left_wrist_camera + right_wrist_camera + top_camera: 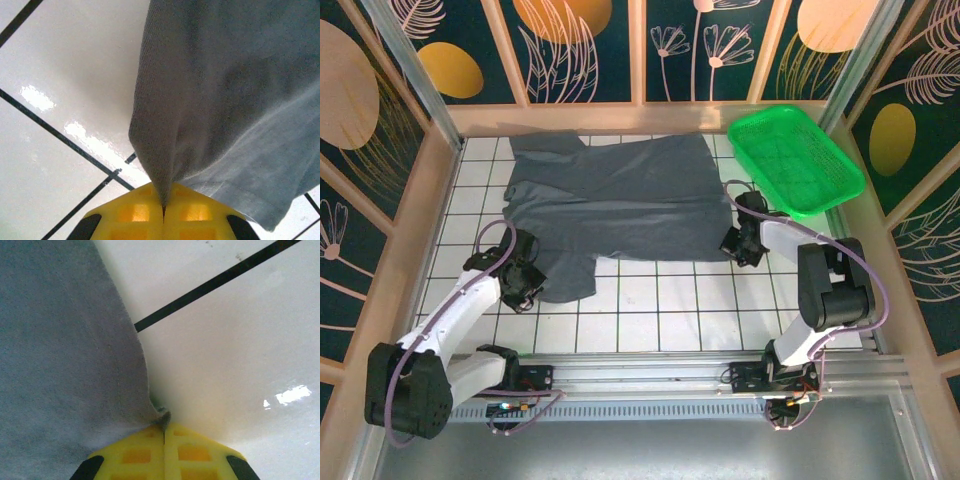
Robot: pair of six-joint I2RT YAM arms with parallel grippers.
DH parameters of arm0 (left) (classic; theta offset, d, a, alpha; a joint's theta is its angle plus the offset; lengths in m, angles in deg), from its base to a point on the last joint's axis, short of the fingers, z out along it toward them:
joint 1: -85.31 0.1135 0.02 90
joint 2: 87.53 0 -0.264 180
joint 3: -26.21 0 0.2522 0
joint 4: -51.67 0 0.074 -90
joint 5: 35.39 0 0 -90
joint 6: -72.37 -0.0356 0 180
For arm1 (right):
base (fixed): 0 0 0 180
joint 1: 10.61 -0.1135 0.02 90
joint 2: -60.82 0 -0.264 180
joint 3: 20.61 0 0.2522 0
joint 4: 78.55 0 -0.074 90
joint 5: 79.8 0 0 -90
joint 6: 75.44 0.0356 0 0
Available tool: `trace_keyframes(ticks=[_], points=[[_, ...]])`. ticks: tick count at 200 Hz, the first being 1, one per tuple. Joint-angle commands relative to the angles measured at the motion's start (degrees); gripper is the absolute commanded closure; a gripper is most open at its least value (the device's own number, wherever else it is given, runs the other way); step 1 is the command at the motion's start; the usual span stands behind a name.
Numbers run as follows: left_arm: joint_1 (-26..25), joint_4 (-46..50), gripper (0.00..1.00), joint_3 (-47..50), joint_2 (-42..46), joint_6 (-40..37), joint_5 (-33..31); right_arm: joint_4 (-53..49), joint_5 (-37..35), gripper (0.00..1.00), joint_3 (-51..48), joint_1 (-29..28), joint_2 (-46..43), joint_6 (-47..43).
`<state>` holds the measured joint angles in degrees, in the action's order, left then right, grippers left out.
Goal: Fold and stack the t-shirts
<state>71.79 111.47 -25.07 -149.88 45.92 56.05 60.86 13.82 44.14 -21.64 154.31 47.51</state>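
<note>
A dark slate-grey t-shirt [610, 195] lies spread across the white tiles at the back of the table. My left gripper [525, 272] sits at its near left corner, shut on a pinched fold of the t-shirt [200, 100] that rises from between the yellow fingers [135, 212]. My right gripper [738, 243] is at the near right corner, shut on the tip of the t-shirt's [60, 350] hem, with the yellow fingers [195, 452] pressed together.
A bright green plastic basket [794, 160] stands at the back right, just beyond the right arm. Patterned walls enclose the white tiled table [650, 300] on three sides. Bare tiles lie between the shirt and the arm bases.
</note>
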Motion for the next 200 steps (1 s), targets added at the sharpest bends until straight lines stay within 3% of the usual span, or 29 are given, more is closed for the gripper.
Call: trace_keyframes(ticks=[1, 77, 101, 129, 159, 200], points=[[0.0, 5.4, 1.0, -0.1, 2.7, 1.7, 2.8, -4.7, -2.7, 1.0, 0.7, -1.6, -2.5, 0.2], [0.0, 21.1, 1.0, 6.1, 19.9, 6.7, 6.5, -16.1, -6.6, 1.0, -5.0, -7.9, -13.1, 5.2], [0.0, 22.2, 1.0, 6.6, 23.2, 8.1, 8.2, -18.0, -5.8, 1.0, -7.6, -8.5, -17.5, 7.0], [0.0, 20.4, 1.0, 3.5, 21.1, 6.5, 7.9, -17.7, -6.3, 1.0, -8.7, -8.6, -19.1, 7.9], [0.0, 17.8, 1.0, -4.6, 17.3, 6.4, 3.2, -16.7, -5.8, 1.0, -5.3, -8.5, -17.3, 8.3], [-0.1, 8.3, 1.0, -10.6, 9.9, 5.8, 1.4, -15.9, -3.7, 1.0, 0.3, -7.3, -14.2, 9.0]])
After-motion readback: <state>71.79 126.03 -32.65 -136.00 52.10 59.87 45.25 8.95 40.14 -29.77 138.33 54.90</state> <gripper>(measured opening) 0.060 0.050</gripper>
